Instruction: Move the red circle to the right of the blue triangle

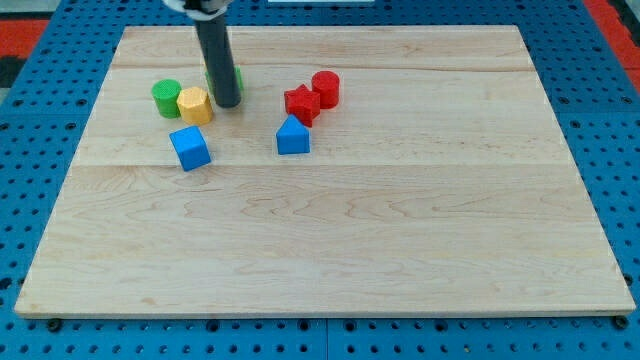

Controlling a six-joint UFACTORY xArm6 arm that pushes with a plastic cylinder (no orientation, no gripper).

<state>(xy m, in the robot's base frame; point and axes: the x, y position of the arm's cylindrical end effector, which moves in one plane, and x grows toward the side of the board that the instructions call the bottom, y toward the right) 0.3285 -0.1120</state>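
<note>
The red circle (326, 88) stands on the wooden board, touching the upper right of a red star (301, 103). The blue triangle (292, 136) sits just below the red star, below and left of the red circle. My tip (227, 103) is at the end of the dark rod, well to the left of the red circle, just right of a yellow block (195, 104). A green block (237, 78) is mostly hidden behind the rod.
A green circle (166, 97) touches the yellow block's left side. A blue cube (190, 147) lies below the yellow block. The wooden board (400, 230) rests on a blue pegboard surface.
</note>
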